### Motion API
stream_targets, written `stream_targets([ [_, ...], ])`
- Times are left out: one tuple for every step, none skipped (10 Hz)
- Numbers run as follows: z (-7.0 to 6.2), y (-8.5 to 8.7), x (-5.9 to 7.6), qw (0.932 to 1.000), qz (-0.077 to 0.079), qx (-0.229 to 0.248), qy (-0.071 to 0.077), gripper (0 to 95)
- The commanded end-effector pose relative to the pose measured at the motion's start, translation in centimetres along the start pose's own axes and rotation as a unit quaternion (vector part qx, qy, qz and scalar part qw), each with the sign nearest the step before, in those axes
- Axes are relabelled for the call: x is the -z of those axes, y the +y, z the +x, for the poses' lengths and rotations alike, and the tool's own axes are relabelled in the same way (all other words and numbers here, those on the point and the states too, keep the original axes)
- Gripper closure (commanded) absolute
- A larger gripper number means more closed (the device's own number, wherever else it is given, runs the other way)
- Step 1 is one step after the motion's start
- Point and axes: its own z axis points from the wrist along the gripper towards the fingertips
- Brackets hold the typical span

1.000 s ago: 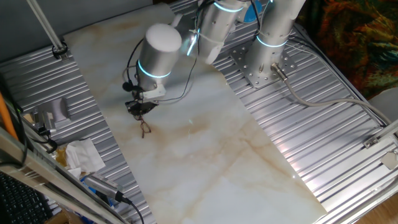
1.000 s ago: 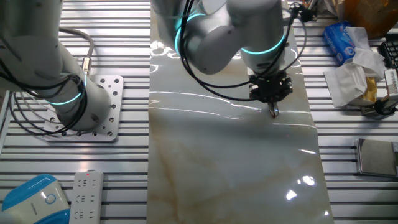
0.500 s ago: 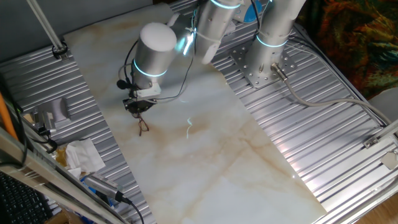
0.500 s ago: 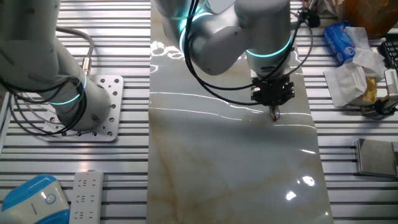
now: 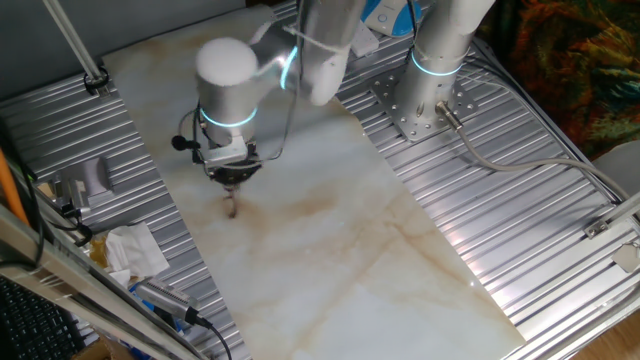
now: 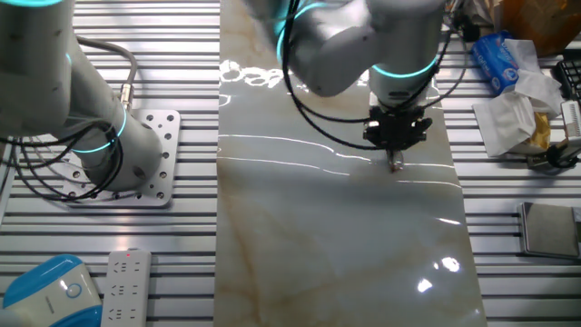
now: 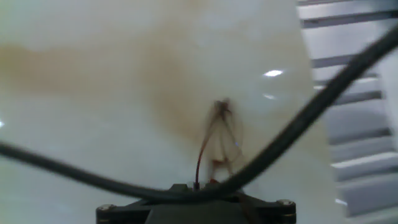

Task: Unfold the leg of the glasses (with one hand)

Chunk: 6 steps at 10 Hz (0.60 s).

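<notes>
The glasses (image 7: 221, 140) are a small reddish-brown wire frame, blurred in the hand view, just ahead of my gripper (image 7: 200, 185). One thin wire leg runs straight back into the jaws. In one fixed view the glasses (image 5: 232, 207) sit on the marble slab directly under the gripper (image 5: 233, 186), whose fingers taper to a closed point on the wire. The other fixed view shows the gripper (image 6: 394, 156) pointing down with the glasses (image 6: 395, 167) as a small dark tip below it. A black cable (image 7: 298, 127) crosses the hand view and hides the fingertips.
The marble slab (image 5: 330, 230) lies on ribbed metal tabletop (image 5: 150, 220). Crumpled tissue (image 5: 130, 250) and small tools lie off the slab's left edge. The arm's base (image 5: 425, 95) stands at the back. A power strip (image 6: 123, 286) and a blue device (image 6: 50, 291) lie at the other side.
The wrist has swung left and turned over the glasses, and the gripper has become more upright. The glasses stay at about the same spot on the slab.
</notes>
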Motion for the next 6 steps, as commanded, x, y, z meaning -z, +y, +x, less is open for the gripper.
stream_targets([
  [0.12, -0.49, -0.05, 0.9999, -0.005, -0.01, 0.013, 95.0],
  [0.12, -0.49, -0.05, 0.9999, -0.002, -0.008, 0.01, 95.0],
  [0.14, -0.46, -0.06, 0.9999, 0.001, -0.007, 0.009, 95.0],
  [0.24, -0.27, -0.13, 0.9999, 0.0, -0.009, 0.009, 95.0],
  [0.38, 0.06, -0.1, 0.9983, -0.053, -0.023, 0.0, 95.0],
  [0.41, 0.15, -0.08, 0.9997, -0.022, -0.009, -0.007, 95.0],
])
